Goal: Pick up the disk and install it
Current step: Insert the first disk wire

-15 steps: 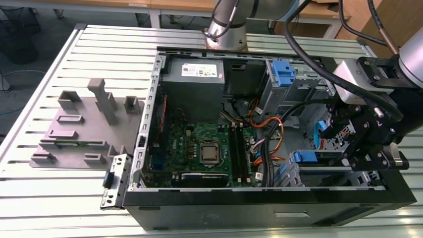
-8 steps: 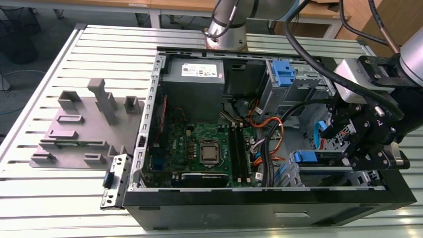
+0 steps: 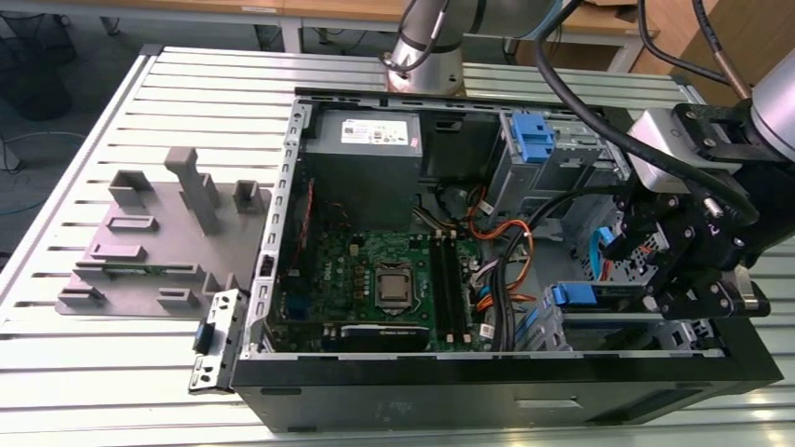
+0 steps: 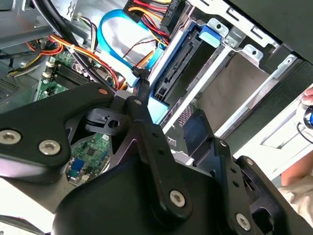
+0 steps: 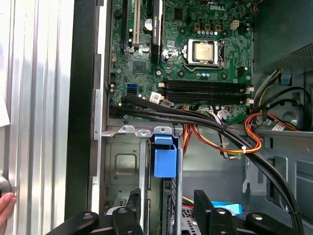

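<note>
Two blocky black fingers [image 5: 202, 205] of the matte metal gripper [image 5: 168, 199] are standing well apart, gripping nothing, one on either side of the flat rectangular silver-grey disk [image 5: 165, 159] with its blue plastic rail. The disk is sitting edge-on in the perforated steel bay of the open black computer case [image 3: 497, 396], just beside the glossy green motherboard [image 5: 195, 49]. The ribbed aluminium bench [image 3: 74, 372] is carrying the case and a grey moulded plastic holder [image 3: 149, 242].

The computer case [image 3: 497, 400] lies open on the surface [image 3: 125, 372], with the holder [image 3: 162, 233] beside it at the exterior view's left. Inside, the power supply [image 3: 363, 168] sits behind the circuit board [image 3: 372, 270]. At the exterior view's right, the disk [image 3: 574, 296] stands in the drive cage [image 3: 621, 317], under the gripper [image 3: 671, 279].
</note>
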Robot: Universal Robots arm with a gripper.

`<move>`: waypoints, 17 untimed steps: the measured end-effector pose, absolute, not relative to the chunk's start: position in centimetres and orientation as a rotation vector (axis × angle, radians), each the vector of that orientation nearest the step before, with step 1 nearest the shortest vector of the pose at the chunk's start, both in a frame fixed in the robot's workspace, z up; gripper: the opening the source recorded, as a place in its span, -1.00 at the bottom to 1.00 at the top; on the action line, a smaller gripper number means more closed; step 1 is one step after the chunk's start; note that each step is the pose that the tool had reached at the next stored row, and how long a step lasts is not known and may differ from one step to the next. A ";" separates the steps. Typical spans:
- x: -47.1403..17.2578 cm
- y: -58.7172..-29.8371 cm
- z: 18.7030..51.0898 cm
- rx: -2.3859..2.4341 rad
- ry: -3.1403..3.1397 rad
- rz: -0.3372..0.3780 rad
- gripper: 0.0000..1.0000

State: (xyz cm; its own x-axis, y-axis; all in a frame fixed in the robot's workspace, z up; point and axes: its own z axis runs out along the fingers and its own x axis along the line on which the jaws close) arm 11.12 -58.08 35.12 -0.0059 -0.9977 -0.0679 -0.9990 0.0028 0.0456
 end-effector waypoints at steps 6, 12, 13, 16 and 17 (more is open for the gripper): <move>11.1 -58.0 35.9 -2.203 2.213 0.126 0.10; 11.1 -57.8 36.3 -2.203 2.213 0.126 0.10; 11.1 -57.7 36.3 -2.203 2.213 0.126 0.10; 11.1 -57.0 36.3 -2.203 2.213 0.125 0.10; 11.1 -56.8 36.3 -2.203 2.213 0.126 0.10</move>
State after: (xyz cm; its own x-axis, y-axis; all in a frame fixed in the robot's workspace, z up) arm 11.12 -56.82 36.26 -0.0059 -0.9977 -0.0681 -0.9990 0.0028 0.0456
